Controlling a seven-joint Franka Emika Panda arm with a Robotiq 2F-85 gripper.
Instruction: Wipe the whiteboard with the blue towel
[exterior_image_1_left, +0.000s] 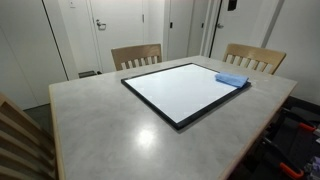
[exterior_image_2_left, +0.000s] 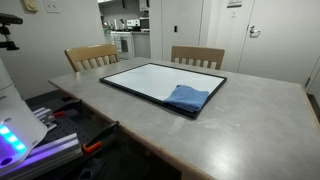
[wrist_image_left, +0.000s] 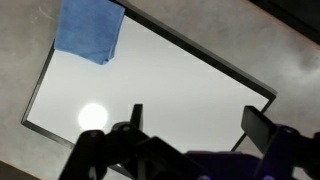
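I count one grey table (exterior_image_1_left: 100, 125), two wooden chairs (exterior_image_1_left: 136, 55) at its far side, one whiteboard (exterior_image_1_left: 180, 88), one gripper (wrist_image_left: 195, 118) and one towel (exterior_image_1_left: 231, 78). The whiteboard lies flat on the table. It is glossy white with a thin black frame. The towel is light blue, folded and slightly rumpled. It rests on one board corner, lapping over the frame. In the wrist view the gripper hangs above the board, well apart from the towel, jaws spread wide and holding nothing.
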